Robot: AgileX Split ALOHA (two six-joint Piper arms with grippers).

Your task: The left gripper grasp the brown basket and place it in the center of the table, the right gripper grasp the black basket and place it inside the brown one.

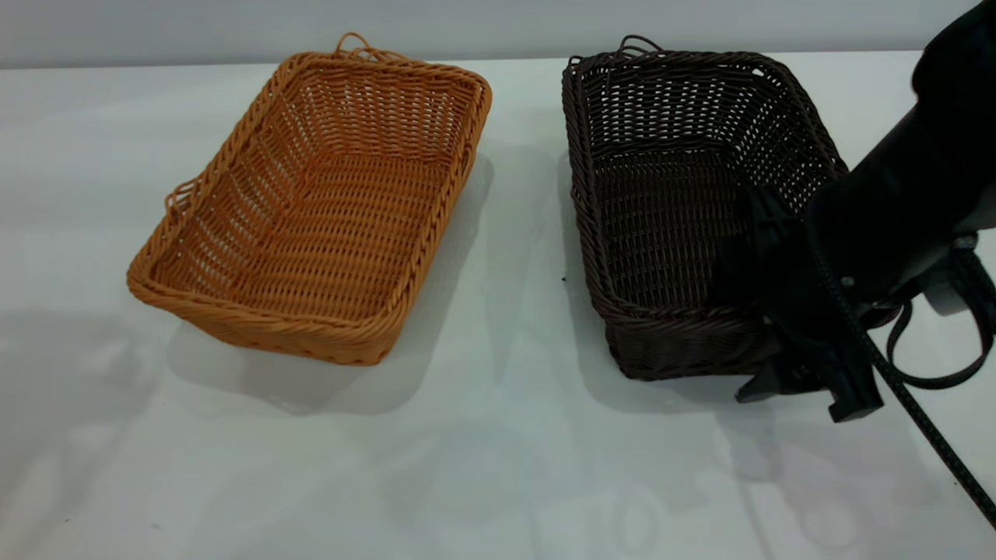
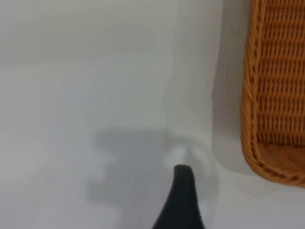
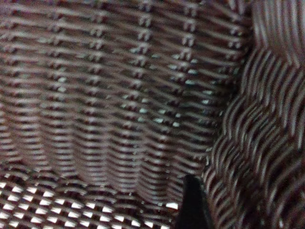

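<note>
1. I am a two-armed robot at a white table [image 1: 498, 467]. Two woven baskets sit on it side by side, well apart, both upright and empty.

2. The brown basket [image 1: 311, 210] sits left of the middle, turned at a slight angle. The black basket [image 1: 685, 210] sits to its right.

3. My right gripper [image 1: 766, 319] is at the near right corner of the black basket. One finger reaches down inside the basket, against the wall; another dark part hangs outside the near wall. From my right wrist I see only dark weave close up and one fingertip [image 3: 193, 205] beside the braided rim. The wall seems to lie between my fingers, but I cannot tell whether they have closed on it.

4. My left gripper [image 2: 181, 200] is out of the outside view. From its wrist I see one fingertip above bare table, with a corner of the brown basket near it but not touching. I cannot tell whether these fingers are apart or together.

5. To do this step well, I judge I should seat the rim deep between my right fingers, squeeze firmly because wicker flexes, and lift level so the basket does not swing.

6. The brown basket does not look centred yet, so it may need moving before the black one goes in.
</note>
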